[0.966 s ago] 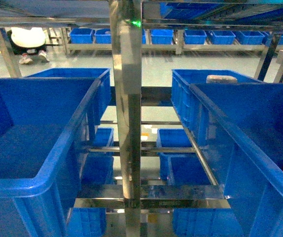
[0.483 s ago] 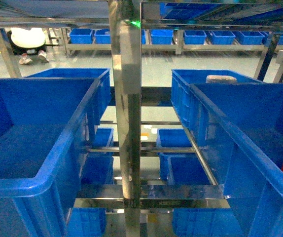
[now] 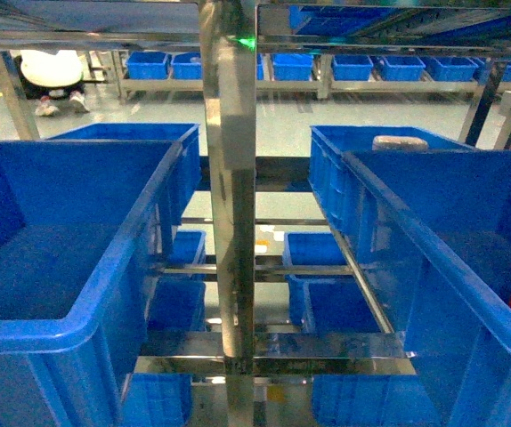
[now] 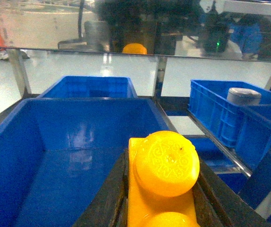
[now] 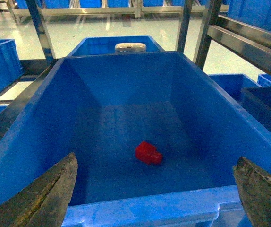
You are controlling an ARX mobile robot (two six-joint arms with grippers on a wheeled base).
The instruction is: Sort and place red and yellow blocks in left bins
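You have the yellow block (image 4: 161, 182) pinched between the dark jaws of the left gripper (image 4: 160, 198), its round stud facing the wrist camera, and it hangs above the near end of the near left bin (image 3: 68, 329). That bin's floor shows bare in both the head view and the left wrist view, so nothing has been dropped there yet as far as you can see. Beyond it sits a second blue crate (image 4: 90, 87), which also looks empty from here. On the other side, the right gripper (image 5: 156, 189) has its jaws spread wide, hovering over the near rim of the right-hand crate (image 5: 140, 208) and holding nothing. The red block (image 5: 148, 153) lies on that crate's floor, roughly in the middle and a little toward the near wall; in the head view only a corner of it shows at the far right edge. So by my reading neither block is placed: you are close to releasing the yellow one, and the red one has yet to be picked up and carried across the steel upright (image 3: 229, 222) to the left side.
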